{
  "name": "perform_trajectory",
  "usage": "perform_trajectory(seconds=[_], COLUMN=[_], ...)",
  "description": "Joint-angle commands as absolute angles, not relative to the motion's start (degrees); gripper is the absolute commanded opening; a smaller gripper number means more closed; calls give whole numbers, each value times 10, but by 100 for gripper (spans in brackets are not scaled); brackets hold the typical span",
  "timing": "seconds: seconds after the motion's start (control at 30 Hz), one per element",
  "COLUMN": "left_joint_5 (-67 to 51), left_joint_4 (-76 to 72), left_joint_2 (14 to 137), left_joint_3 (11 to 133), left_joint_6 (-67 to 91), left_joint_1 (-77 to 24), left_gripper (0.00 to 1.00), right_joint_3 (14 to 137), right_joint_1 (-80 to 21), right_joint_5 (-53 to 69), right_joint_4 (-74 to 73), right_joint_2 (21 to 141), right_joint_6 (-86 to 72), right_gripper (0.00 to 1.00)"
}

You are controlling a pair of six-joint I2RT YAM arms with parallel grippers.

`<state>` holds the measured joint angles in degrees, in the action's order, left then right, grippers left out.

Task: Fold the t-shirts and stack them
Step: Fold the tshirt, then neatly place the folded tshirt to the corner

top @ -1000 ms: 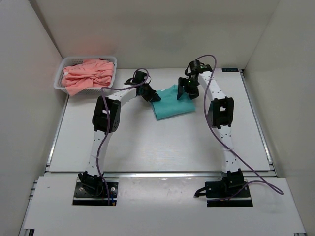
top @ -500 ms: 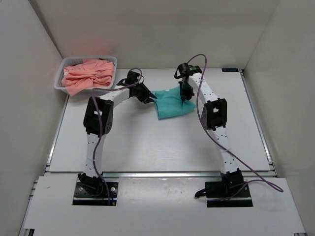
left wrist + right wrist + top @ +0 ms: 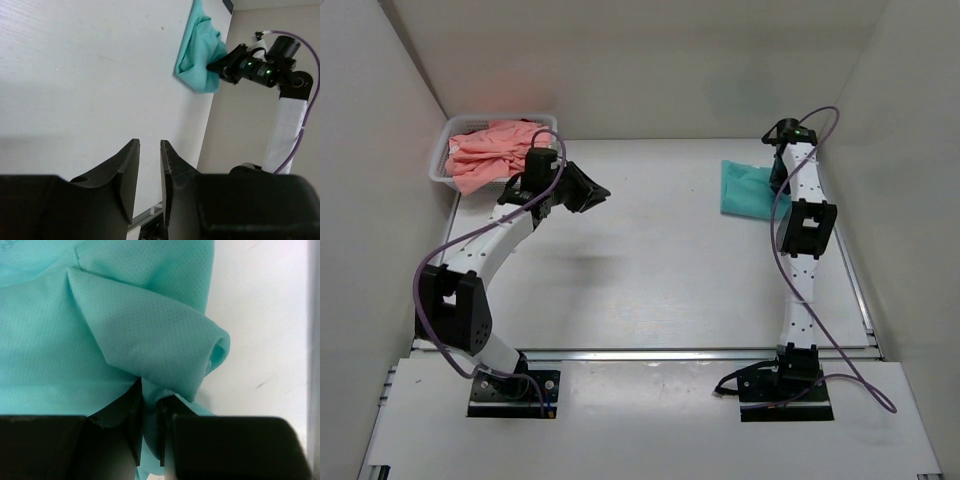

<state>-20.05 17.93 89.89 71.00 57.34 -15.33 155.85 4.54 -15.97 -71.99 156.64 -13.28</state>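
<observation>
1. Top external view has the left arm (image 3: 470,270) folded sharply, its elbow low at the near left and its forearm slanting up toward the far left. The left gripper (image 3: 596,191) hangs over bare table (image 3: 650,270), just right of the white basket (image 3: 500,118).
2. Left wrist view shows that gripper's fingers (image 3: 129,172) parallel, with only a narrow slit between them and nothing in it.
3. Right arm (image 3: 802,240) is stretched almost straight from its base toward the far right, with the wrist tipped down onto the cloth.
4. Right wrist view shows the right gripper (image 3: 148,412) pinching a bunched fold of the teal t-shirt (image 3: 100,330), with the fabric squeezed between the two fingers.
5. From above, the teal t-shirt lies on the table at the far right, well apart from the left gripper. It is a folded, rumpled bundle slightly longer left to right than near to far, and it is gripped at its right edge beside the arm.
6. Pink t-shirts (image 3: 495,150) sit heaped and crumpled in the basket at the far left corner.
</observation>
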Motion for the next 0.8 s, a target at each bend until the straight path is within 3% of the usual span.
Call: perform_trajectory(seconds=[0.0,0.5,0.77], left_joint_5=[-189,-207,-204], left_joint_4=[199,202,206], left_joint_2=[858,824,831], left_joint_3=[681,640,643], left_joint_6=[532,541,536], left_joint_1=[-156,-185,-192], left_gripper=[34,33,30], right_joint_3=[1585,1586,1599], right_joint_1=[50,141,169], right_joint_5=[-176,-144,-73], right_joint_4=[-657,-470,-396], right_joint_2=[1579,1579,1603], right_joint_6=[-100,18,34], right_gripper=[0,1,17])
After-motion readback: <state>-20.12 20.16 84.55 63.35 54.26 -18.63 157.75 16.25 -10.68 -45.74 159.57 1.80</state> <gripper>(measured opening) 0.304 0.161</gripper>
